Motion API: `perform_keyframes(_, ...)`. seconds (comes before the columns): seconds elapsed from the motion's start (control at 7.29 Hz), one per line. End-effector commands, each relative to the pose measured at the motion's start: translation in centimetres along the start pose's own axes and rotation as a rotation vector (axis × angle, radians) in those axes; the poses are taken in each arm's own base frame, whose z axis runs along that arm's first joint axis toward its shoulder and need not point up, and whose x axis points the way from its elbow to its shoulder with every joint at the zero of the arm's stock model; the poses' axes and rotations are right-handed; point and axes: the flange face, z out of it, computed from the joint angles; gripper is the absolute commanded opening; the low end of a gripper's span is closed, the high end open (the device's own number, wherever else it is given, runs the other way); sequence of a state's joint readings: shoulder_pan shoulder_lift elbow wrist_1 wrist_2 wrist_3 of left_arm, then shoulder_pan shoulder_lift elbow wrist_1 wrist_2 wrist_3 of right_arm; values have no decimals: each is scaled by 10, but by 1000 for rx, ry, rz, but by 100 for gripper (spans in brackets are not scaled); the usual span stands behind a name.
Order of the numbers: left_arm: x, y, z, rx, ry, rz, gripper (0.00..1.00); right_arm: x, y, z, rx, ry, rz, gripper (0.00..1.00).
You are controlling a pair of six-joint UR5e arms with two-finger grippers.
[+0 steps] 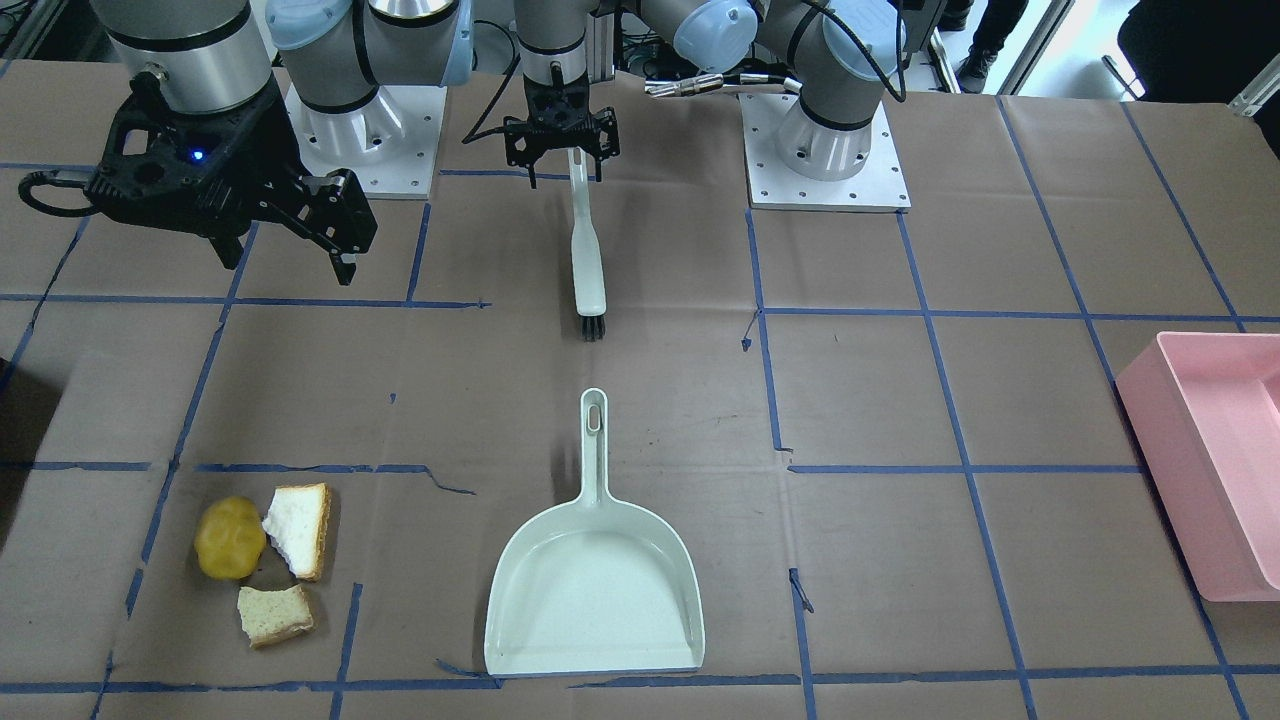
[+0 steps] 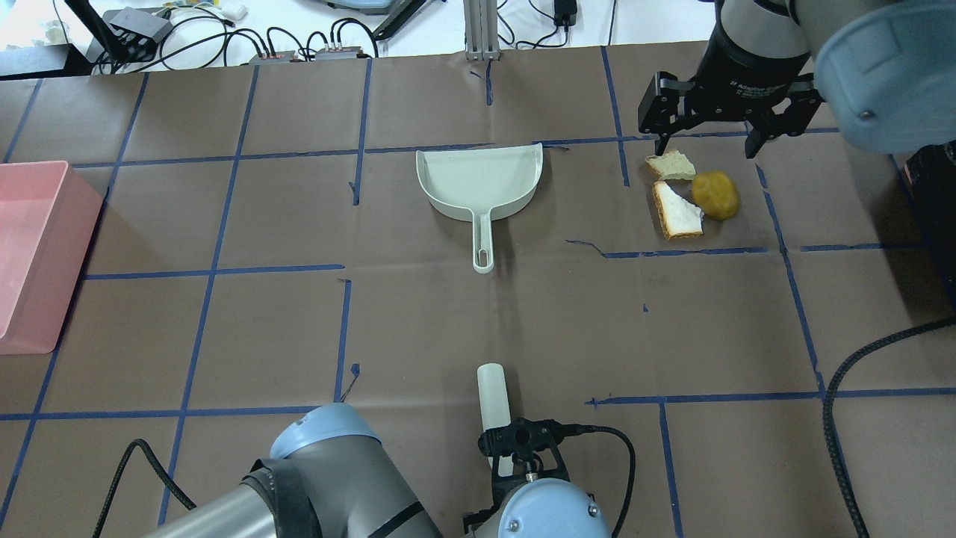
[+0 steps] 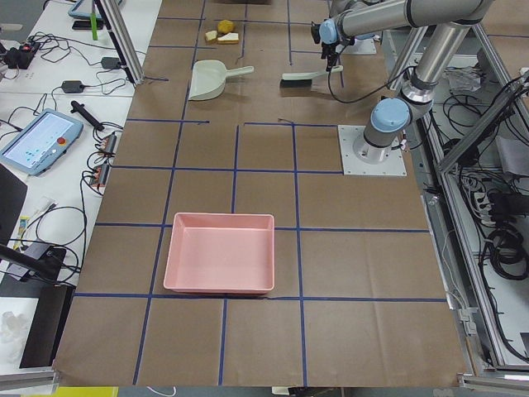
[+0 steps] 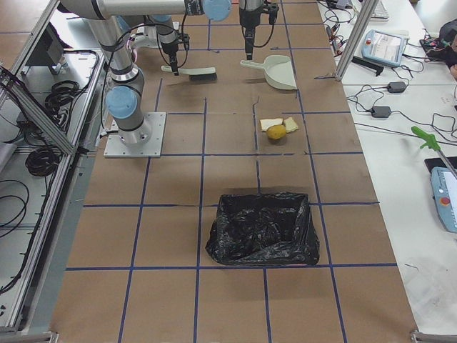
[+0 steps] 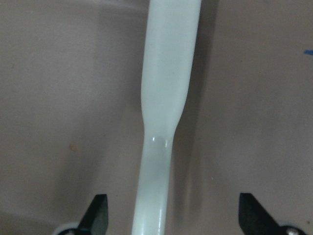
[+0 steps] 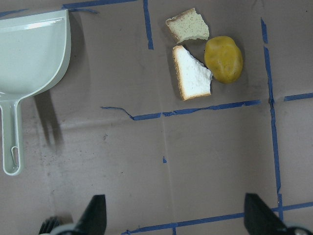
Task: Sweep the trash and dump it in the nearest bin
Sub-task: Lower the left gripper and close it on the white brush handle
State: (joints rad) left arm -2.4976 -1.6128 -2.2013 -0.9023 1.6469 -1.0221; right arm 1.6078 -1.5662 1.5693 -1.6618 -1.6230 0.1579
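The trash lies together on the table: a yellow potato-like lump (image 1: 229, 538) (image 2: 715, 194) (image 6: 223, 58) and two bread pieces (image 1: 300, 530) (image 1: 275, 614) (image 2: 678, 213) (image 6: 188, 25). A pale dustpan (image 1: 595, 590) (image 2: 482, 179) (image 6: 29, 54) lies at mid-table with its handle toward the robot. A white brush (image 1: 590, 270) (image 2: 493, 396) lies flat on the table. My left gripper (image 1: 563, 165) (image 5: 171, 218) is open and is still above the brush handle (image 5: 164, 112). My right gripper (image 1: 290, 255) (image 2: 706, 138) (image 6: 176, 220) is open, empty and high above the table near the trash.
A pink bin (image 1: 1210, 460) (image 2: 30, 246) (image 3: 219, 252) stands at the table end on my left. A black bag-lined bin (image 4: 263, 227) stands at the end on my right, closer to the trash. Blue tape lines grid the brown table.
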Motion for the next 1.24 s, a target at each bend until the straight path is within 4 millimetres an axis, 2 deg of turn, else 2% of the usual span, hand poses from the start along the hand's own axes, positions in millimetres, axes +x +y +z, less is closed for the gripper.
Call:
perform_keyframes(0.0,-4,6,9,12,-16,44,94,0,0,0,-1,0,0,100)
perform_keyframes(0.82,-11,15,23,9,-7,-81,84,0,0,1,0,2,0,100)
perform_keyframes(0.96,-13,18,25,3,-11,-76,80,0,0,1,0,2,0,100)
perform_keyframes(1.1,-16,20,25,-1,-9,-76,67,0,0,1,-1,0,0,100)
